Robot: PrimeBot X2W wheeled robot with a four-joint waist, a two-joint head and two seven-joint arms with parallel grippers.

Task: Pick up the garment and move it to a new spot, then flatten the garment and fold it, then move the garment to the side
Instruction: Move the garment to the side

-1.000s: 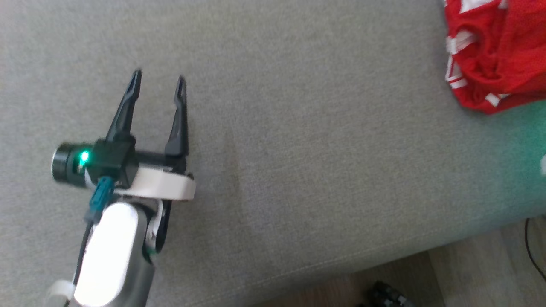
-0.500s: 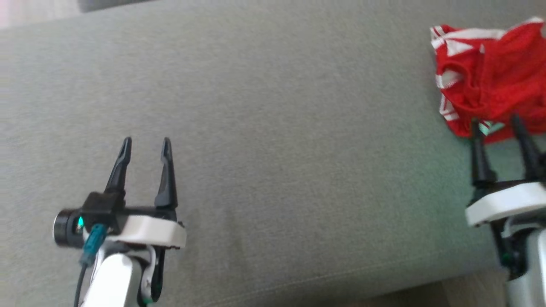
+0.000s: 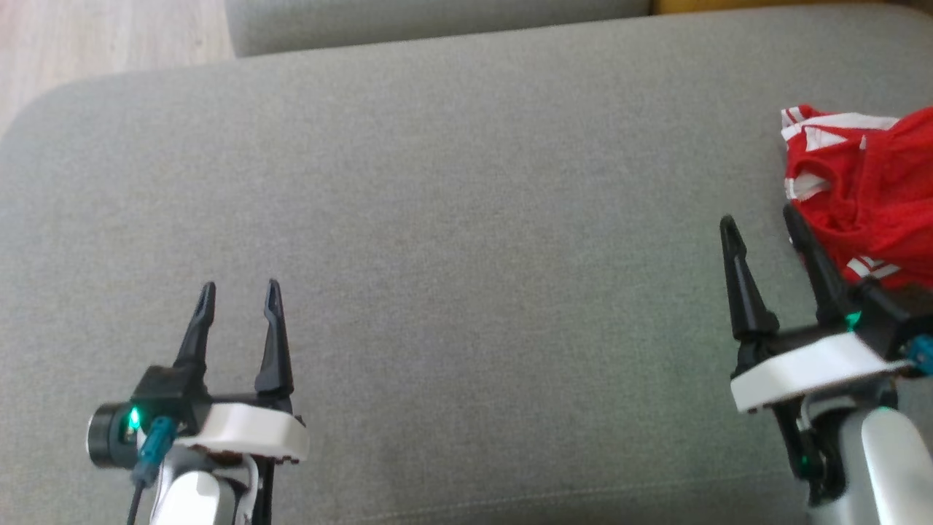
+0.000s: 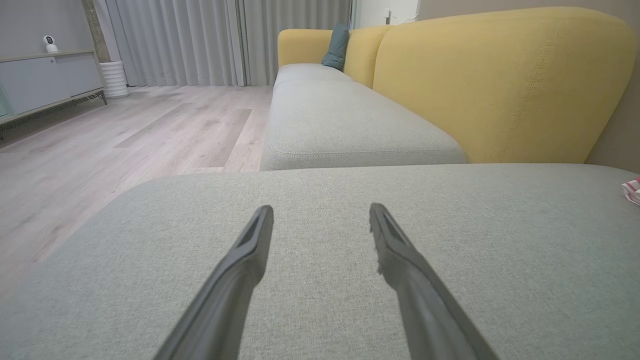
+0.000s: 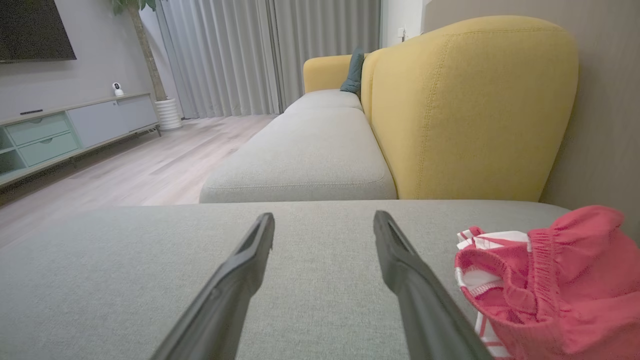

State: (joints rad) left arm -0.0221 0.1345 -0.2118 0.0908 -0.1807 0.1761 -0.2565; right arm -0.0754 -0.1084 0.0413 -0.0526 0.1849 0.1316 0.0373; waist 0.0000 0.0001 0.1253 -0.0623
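A crumpled red garment with white stripes lies bunched at the right edge of the grey cushion. In the right wrist view the garment sits just right of my right fingers. My right gripper hovers open at the lower right, its outer finger close beside the cloth, nothing between the fingers. My left gripper stands open at the lower left over bare cushion, far from the garment. A small corner of the garment shows at the right edge of the left wrist view.
Beyond the cushion runs a second grey seat with a yellow backrest. Wooden floor lies to the left, with a low cabinet by the wall. The cushion's front seam runs along the bottom.
The head camera has tilted up, bringing the cushion's far edge and floor into view. My right gripper has come into view and now stands beside the garment. Both grippers stay open.
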